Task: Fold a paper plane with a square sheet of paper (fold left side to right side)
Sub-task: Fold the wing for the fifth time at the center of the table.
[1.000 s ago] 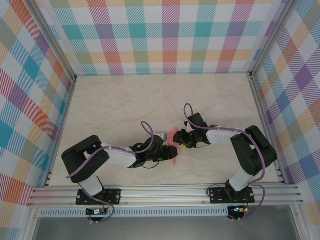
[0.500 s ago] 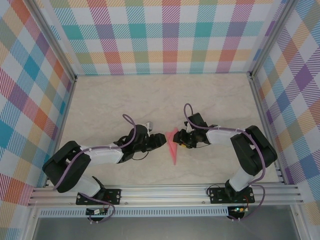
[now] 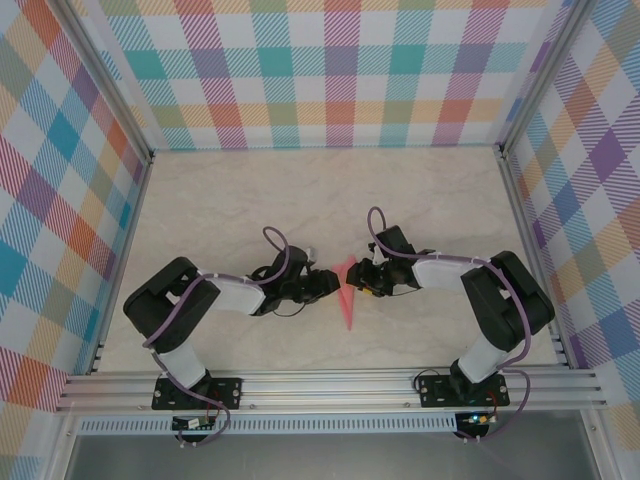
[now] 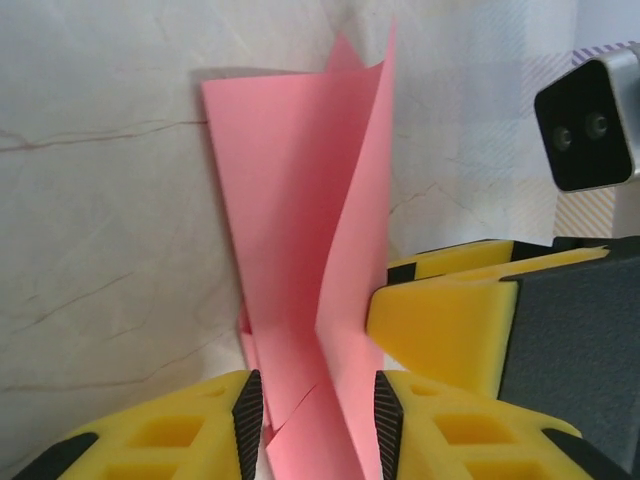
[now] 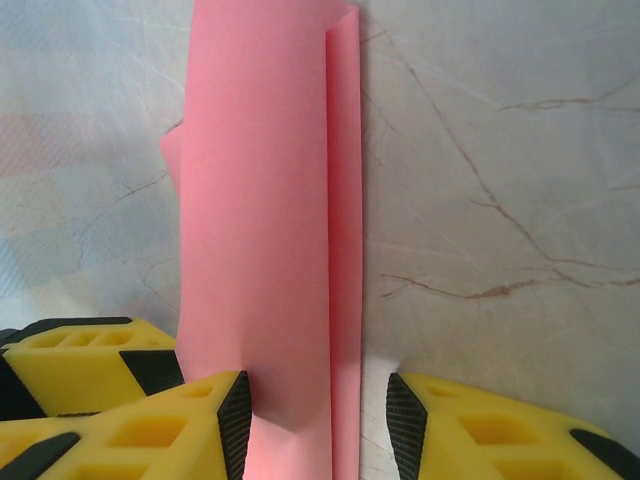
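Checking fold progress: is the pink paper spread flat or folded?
Folded. The pink paper is a narrow pointed wedge from above; the wrist views show overlapping layers and one flap standing up.

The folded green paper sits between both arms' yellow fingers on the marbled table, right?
Not green: the folded paper is salmon-pink, as the top external view shows. It does sit between the yellow left fingers and right fingers on the marbled table.

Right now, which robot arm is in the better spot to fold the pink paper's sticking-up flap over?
Probably the left. The left end effector straddles the raised flap of the paper plane, while the right end effector sits around a flatter part.
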Action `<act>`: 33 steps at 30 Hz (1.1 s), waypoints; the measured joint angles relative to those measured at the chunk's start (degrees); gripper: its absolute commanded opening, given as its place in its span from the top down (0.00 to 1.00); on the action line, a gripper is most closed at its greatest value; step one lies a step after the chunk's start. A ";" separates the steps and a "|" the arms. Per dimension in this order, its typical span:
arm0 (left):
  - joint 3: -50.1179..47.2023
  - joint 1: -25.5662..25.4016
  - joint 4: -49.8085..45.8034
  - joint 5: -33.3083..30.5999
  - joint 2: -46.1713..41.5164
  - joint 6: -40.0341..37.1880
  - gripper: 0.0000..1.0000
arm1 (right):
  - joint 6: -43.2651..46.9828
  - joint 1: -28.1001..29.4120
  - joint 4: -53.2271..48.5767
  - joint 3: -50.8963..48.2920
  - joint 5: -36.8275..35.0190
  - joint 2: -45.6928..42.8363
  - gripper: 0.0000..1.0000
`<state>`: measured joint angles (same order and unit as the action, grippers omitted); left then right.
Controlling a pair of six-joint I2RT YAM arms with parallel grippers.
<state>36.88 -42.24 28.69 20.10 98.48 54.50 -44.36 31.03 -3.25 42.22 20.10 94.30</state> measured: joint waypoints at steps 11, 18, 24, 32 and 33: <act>1.66 0.00 1.57 0.46 2.12 0.20 0.72 | 0.02 0.00 -0.42 0.24 0.00 0.07 0.56; 2.05 0.00 1.55 0.46 3.04 0.20 0.75 | 0.04 0.00 -0.50 0.28 -0.02 0.07 0.55; 2.34 0.00 1.55 0.42 3.19 0.17 0.94 | 0.07 0.00 -0.50 0.31 0.00 0.07 0.55; 2.75 0.09 0.31 -0.44 3.54 -0.79 1.00 | 0.22 0.13 -0.83 0.31 -0.17 -0.79 0.52; 2.78 0.13 0.07 -0.50 3.61 -1.05 1.00 | 0.22 0.11 -1.16 0.28 -0.20 -1.03 0.52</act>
<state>39.66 -42.11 28.75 19.59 102.08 53.45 -44.14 31.14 -4.40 42.50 19.90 93.27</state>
